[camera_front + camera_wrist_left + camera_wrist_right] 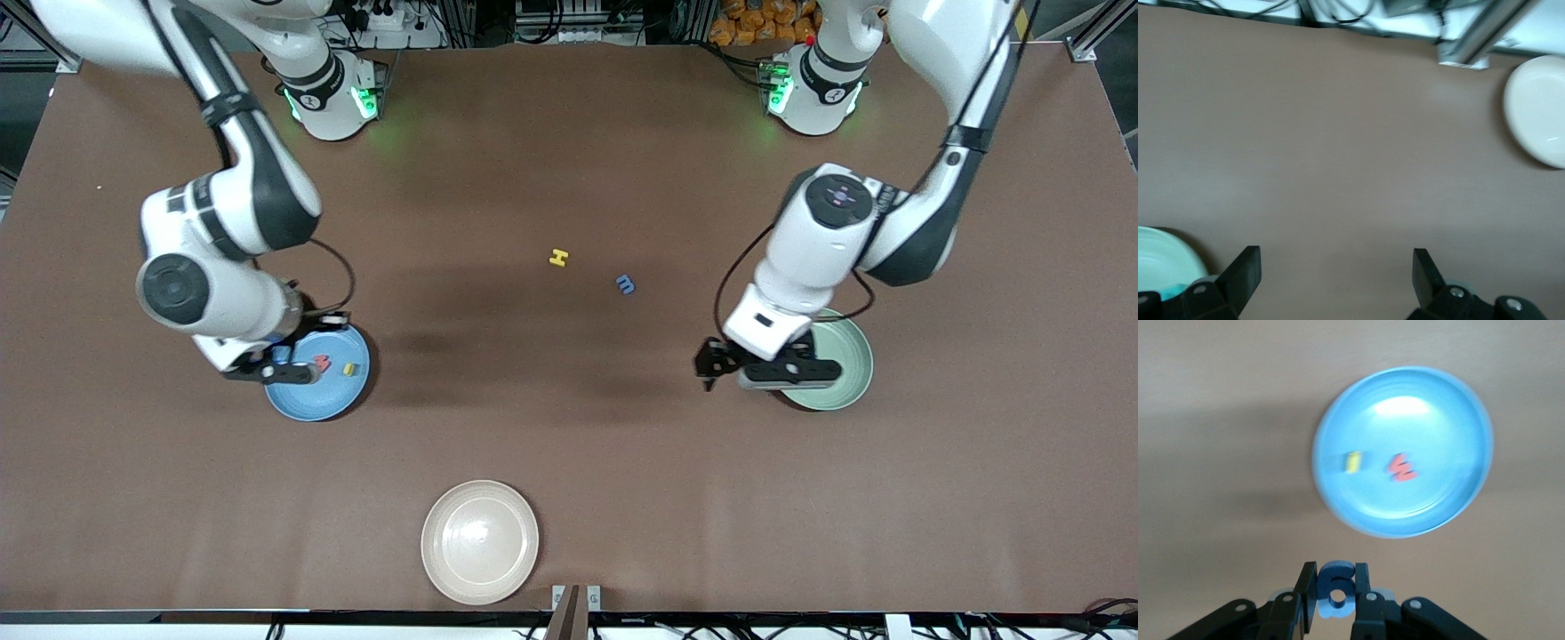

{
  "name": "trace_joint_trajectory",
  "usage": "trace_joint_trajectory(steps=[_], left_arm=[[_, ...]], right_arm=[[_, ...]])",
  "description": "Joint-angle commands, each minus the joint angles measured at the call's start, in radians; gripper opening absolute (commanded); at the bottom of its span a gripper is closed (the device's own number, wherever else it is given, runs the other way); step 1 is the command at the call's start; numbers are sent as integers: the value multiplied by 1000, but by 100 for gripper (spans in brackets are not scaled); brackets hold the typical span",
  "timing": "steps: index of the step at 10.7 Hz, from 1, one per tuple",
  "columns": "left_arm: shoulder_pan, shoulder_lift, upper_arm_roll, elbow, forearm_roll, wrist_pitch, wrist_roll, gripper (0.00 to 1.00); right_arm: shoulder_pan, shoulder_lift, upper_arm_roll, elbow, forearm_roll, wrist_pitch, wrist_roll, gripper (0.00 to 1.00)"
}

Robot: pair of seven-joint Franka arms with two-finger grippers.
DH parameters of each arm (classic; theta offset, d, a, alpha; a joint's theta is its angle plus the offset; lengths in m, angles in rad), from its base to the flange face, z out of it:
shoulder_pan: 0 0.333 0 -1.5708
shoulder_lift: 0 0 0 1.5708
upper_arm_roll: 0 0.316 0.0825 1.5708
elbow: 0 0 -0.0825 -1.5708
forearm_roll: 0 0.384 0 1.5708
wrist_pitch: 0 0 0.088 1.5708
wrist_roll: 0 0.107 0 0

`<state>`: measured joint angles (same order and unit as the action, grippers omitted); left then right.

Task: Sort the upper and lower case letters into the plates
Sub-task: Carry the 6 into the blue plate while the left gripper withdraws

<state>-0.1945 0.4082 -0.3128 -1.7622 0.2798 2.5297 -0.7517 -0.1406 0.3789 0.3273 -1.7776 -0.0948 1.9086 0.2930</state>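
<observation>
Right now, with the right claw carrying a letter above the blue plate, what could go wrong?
The blue letter sits pinched in the right claw off the blue plate's rim, so a release here could miss. Dropped in, it might knock the red w. The left claw hangs open beside the mint plate.

Brown table [569,444], matte surface. Lying directly on it: blue plate [311,404] toward the right arm's end; mint green plate [845,391] toward the left arm's end; cream-white plate [480,542] close to the front camera's edge, well apart from both. Two loose letters near mid-table, between the blue and green plates and farther from the front camera than they are: yellow H [558,258] and blue m [626,284], near each other, not touching, the m slightly nearer the camera.
</observation>
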Motion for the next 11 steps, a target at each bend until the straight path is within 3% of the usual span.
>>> trace_joint_trajectory(steps=[1,2,3,7,9,11], left_arm=[[-95,104,11,101,89,-20,-199,100],[-130,128,12,111,126,-20,-287,100],[-166,155,14,116,146,-22,-346,100],[-446,236,151,127,162,-108,-474,100],[-508,268,164,125,264,-132,-480,100],[-539,270,150,128,243,-149,-480,100]], right_arm=[[-5,14,-50,-16,27,24,-101,6],[-4,14,-57,-16,27,24,-107,76],[-5,6,-57,-16,27,20,-109,100],[-20,-136,-59,-46,27,1,-106,100],[-46,-220,-56,-46,26,0,-110,100],[-50,-299,-56,-43,24,-2,-158,100]])
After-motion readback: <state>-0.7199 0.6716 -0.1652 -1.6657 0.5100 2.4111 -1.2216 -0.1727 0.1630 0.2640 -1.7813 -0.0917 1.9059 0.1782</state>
